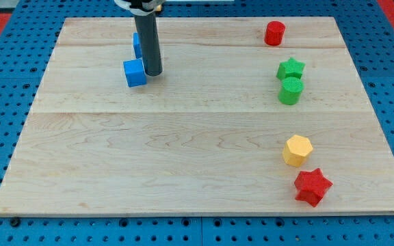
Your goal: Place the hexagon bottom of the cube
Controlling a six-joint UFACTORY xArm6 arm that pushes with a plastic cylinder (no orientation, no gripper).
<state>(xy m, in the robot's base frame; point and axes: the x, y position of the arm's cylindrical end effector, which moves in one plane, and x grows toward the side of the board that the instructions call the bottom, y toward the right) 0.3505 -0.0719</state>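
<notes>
A yellow hexagon block [297,149] lies at the view's lower right of the wooden board [183,164]. A blue cube [135,72] sits at the upper left. My tip [153,72] rests on the board just right of the blue cube, touching or almost touching it. A second blue block [137,44] is partly hidden behind the rod, just above the cube; its shape is unclear.
A red cylinder [274,33] stands at the upper right. A green star [291,68] lies above a green cylinder [290,90] on the right. A red star [312,186] lies just below the yellow hexagon, near the board's bottom edge.
</notes>
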